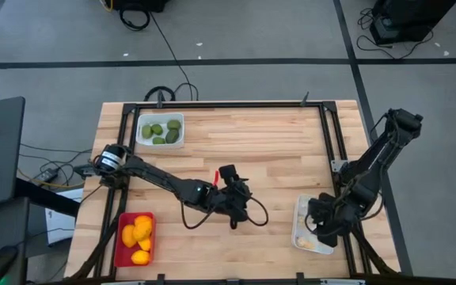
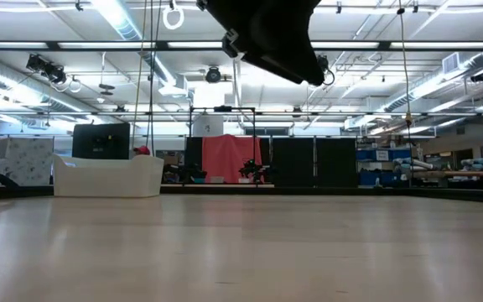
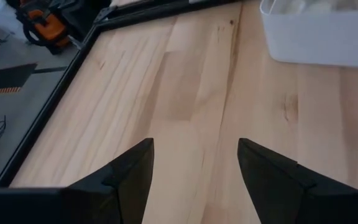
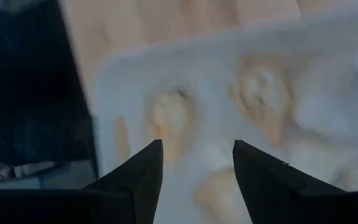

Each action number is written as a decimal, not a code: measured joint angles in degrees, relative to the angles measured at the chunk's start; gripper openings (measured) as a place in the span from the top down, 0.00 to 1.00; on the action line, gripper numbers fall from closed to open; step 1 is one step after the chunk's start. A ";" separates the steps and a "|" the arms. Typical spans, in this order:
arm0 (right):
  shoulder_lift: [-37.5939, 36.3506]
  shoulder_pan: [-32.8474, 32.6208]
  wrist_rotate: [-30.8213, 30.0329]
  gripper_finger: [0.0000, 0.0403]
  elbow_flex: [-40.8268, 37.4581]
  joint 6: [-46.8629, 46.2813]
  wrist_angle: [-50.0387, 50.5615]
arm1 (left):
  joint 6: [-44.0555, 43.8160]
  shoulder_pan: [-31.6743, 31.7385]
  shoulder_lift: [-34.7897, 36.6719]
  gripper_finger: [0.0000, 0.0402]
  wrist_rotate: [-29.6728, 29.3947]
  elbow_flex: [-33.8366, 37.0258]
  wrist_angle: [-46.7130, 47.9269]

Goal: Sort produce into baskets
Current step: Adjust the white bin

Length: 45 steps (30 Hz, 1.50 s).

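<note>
A white tray (image 1: pixel 161 130) at the far left holds dark green oval fruits (image 1: pixel 165 131). A red tray (image 1: pixel 134 237) at the near left holds yellow-orange fruits (image 1: pixel 138 233). A second white tray (image 1: pixel 309 226) at the near right holds whitish garlic-like pieces (image 4: pixel 173 118). My left gripper (image 1: pixel 236 207) hangs open and empty above the middle of the table, its fingers apart in the left wrist view (image 3: pixel 194 168). My right gripper (image 1: pixel 321 229) is open and empty just above the right white tray (image 4: pixel 129 81), over the garlic pieces.
A black frame (image 1: pixel 212 105) runs around the table's edges. Bare wood (image 1: pixel 267 142) lies across the middle and far right of the table. A black cable (image 1: pixel 220 218) loops below the left arm.
</note>
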<state>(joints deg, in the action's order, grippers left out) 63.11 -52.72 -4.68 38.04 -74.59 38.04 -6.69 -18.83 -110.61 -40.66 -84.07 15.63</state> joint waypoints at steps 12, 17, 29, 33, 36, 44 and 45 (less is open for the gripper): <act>1.02 11.44 -12.11 0.50 0.07 17.48 -6.38 | 3.40 0.00 4.32 0.41 0.27 0.00 -5.59; 5.12 17.81 -10.33 0.50 0.07 25.00 -7.45 | 4.91 0.02 5.14 0.41 0.26 -0.02 -5.30; 10.76 19.35 7.66 0.51 0.38 24.19 -5.79 | 3.45 1.35 5.14 0.41 -0.04 -0.02 -0.43; 9.20 16.61 6.77 0.51 2.03 23.71 -6.01 | 3.21 1.53 5.14 0.41 -0.04 -0.02 -0.70; 7.86 14.17 5.75 0.51 3.17 23.40 -6.80 | 2.83 1.53 5.14 0.41 -0.05 -0.02 -0.50; 8.79 11.91 2.80 0.51 3.32 21.65 -8.84 | -1.43 1.48 5.14 0.41 -0.09 -0.02 2.60; 9.20 12.36 2.70 0.51 3.32 21.96 -9.32 | -1.45 1.48 5.14 0.41 -0.09 -0.02 2.34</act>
<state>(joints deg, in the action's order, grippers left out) 72.31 -40.36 -1.98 41.36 -52.63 28.71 -8.15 -17.34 -105.47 -40.75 -84.09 17.97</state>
